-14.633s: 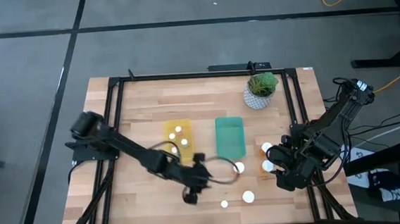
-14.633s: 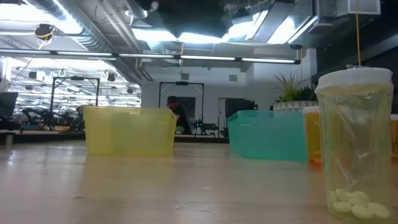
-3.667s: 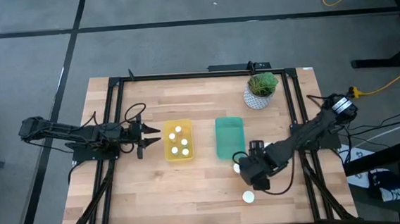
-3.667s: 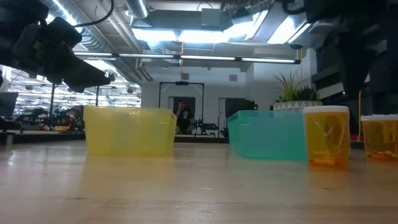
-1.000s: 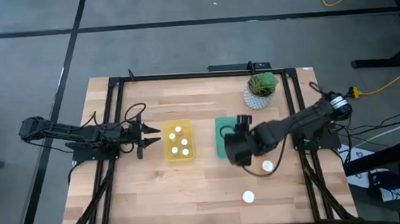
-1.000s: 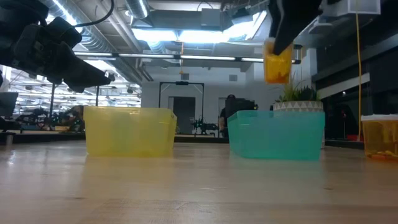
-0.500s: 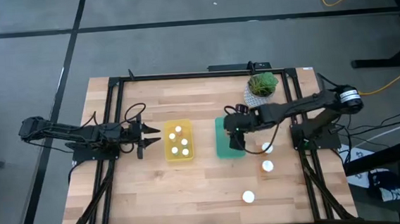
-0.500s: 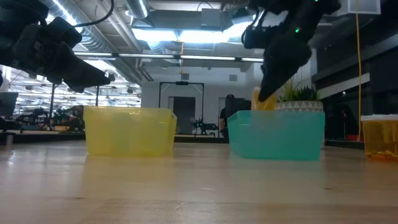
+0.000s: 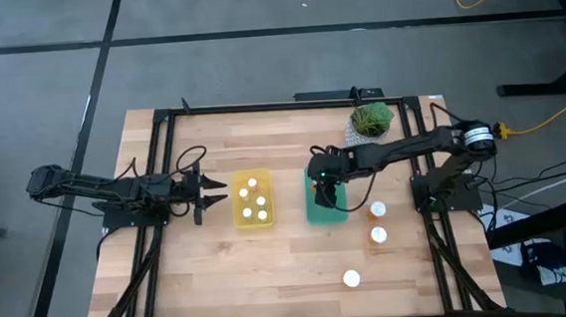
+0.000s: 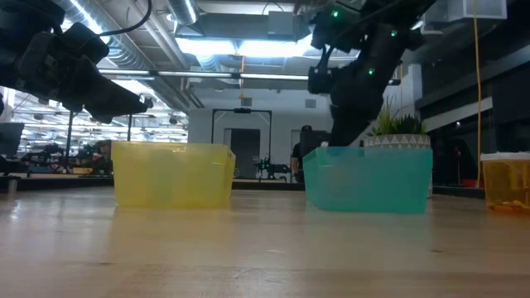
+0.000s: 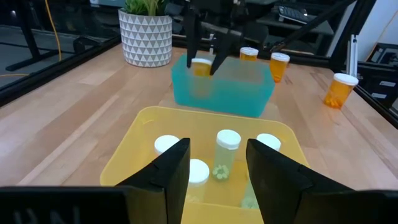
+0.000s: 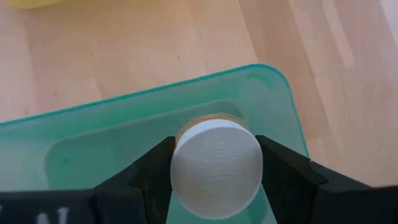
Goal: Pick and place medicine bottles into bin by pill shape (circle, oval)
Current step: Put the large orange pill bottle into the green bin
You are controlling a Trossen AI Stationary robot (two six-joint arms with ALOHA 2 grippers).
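Right now the right claw [image 12: 214, 180] is down inside the green bin [image 9: 326, 207], its fingers pinching an orange-bodied medicine bottle [image 12: 216, 167] by its white cap, and in the left wrist view that same bottle [image 11: 201, 66] hangs just within the bin's far end, low over the floor, not yet let go. So I'd call this the placing step of one more sort. Well apart from that claw, on its far side across a strip of bare wood, the yellow bin [image 9: 252, 218] already holds five white-capped bottles [image 9: 252, 184], at least one with pale pills showing through its clear body [image 11: 226, 154]. Just beyond the green bin from the right claw, three bottles [image 9: 377, 210] wait on the wood, two close together near the bin and one farther off, so by my reckoning the job is a little past halfway, five settled, one going in, three left. The left claw [image 9: 213, 191] waits beside the yellow bin, fingers spread and holding nothing. Underneath it all is a pale butcher-block worktop [image 9: 202, 284] in a black frame, a potted plant [image 9: 368, 125] behind the right claw's bin near a corner, grey floor around, and the low view shows a long workshop with bright ceiling lights behind
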